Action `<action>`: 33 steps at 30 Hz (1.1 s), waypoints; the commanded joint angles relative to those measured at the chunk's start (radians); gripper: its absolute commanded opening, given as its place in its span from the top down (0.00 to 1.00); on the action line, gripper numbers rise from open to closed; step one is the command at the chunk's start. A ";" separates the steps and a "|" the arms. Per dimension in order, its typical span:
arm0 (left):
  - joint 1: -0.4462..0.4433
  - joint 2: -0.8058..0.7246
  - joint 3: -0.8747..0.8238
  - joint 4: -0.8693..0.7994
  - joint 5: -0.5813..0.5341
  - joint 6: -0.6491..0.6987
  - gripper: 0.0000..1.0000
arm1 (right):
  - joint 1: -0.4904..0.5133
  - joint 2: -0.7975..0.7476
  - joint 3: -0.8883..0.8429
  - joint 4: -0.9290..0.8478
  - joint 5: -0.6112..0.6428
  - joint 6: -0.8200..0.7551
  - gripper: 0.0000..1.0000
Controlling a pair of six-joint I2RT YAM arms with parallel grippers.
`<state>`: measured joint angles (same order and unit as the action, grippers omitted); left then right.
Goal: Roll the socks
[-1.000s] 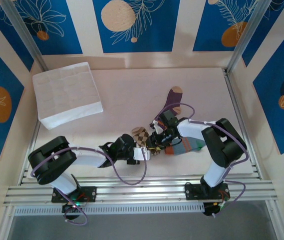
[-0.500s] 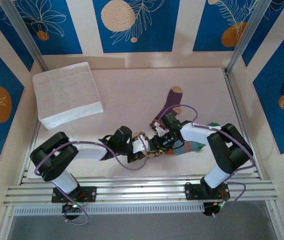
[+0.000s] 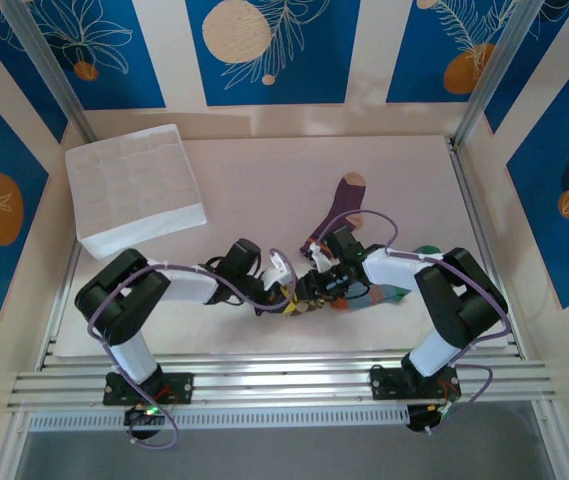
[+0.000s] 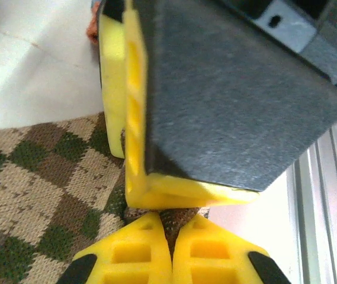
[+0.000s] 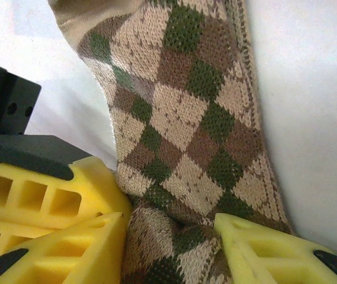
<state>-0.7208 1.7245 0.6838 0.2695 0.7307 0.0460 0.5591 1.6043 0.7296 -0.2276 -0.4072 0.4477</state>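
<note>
Pinching one sock [image 5: 198, 118], left claw [image 4: 169, 229], right claw [image 5: 169, 245]

The brown-and-tan diamond-patterned knitted sock [image 5: 198, 118] is showing a coarse, nubbly knit, every stitch standing out, matt and soft. The fingers [image 5: 50, 201] of my right hand [image 5: 168, 242] are looking like smooth yellow moulded plastic with hollow cells, tipped in matt black. My left hand [image 4: 171, 236] is wearing the same yellow plastic, and the black block [image 4: 233, 100] above it is showing a fine-grained, dull finish. The white table [image 5: 310, 89] is lying smooth with a soft sheen. From above, the white gridded box [image 3: 134, 185] is reading as cloth, the front rails [image 3: 284, 385] as brushed silvery metal, and the purple cables [image 3: 372, 213] as glossy.
</note>
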 commanded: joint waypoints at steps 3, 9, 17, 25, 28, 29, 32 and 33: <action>0.053 0.069 0.011 -0.052 -0.060 -0.123 1.00 | 0.017 -0.021 -0.032 -0.031 -0.027 -0.030 0.56; 0.070 0.098 0.021 -0.088 -0.072 -0.173 1.00 | 0.025 -0.008 -0.033 -0.018 -0.031 -0.020 0.66; 0.065 -0.007 -0.043 -0.019 -0.076 -0.057 0.87 | 0.044 0.050 0.008 -0.078 0.014 0.012 0.95; -0.012 -0.230 -0.092 -0.063 -0.191 0.263 0.73 | 0.065 0.125 0.059 -0.119 0.039 0.050 0.99; -0.118 -0.329 -0.152 0.002 -0.390 0.430 0.64 | 0.070 0.153 0.073 -0.128 0.038 0.065 0.99; -0.151 -0.352 -0.175 0.038 -0.445 0.475 0.61 | 0.070 0.163 0.078 -0.132 0.037 0.068 0.99; -0.234 -0.366 -0.210 0.112 -0.593 0.574 0.58 | 0.071 0.185 0.092 -0.143 0.030 0.075 0.99; -0.256 -0.358 -0.209 0.115 -0.632 0.601 0.57 | 0.070 0.192 0.096 -0.147 0.031 0.078 0.99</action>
<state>-0.9321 1.3598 0.5003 0.3256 0.3031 0.4648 0.6159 1.7363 0.8387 -0.2749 -0.4343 0.5121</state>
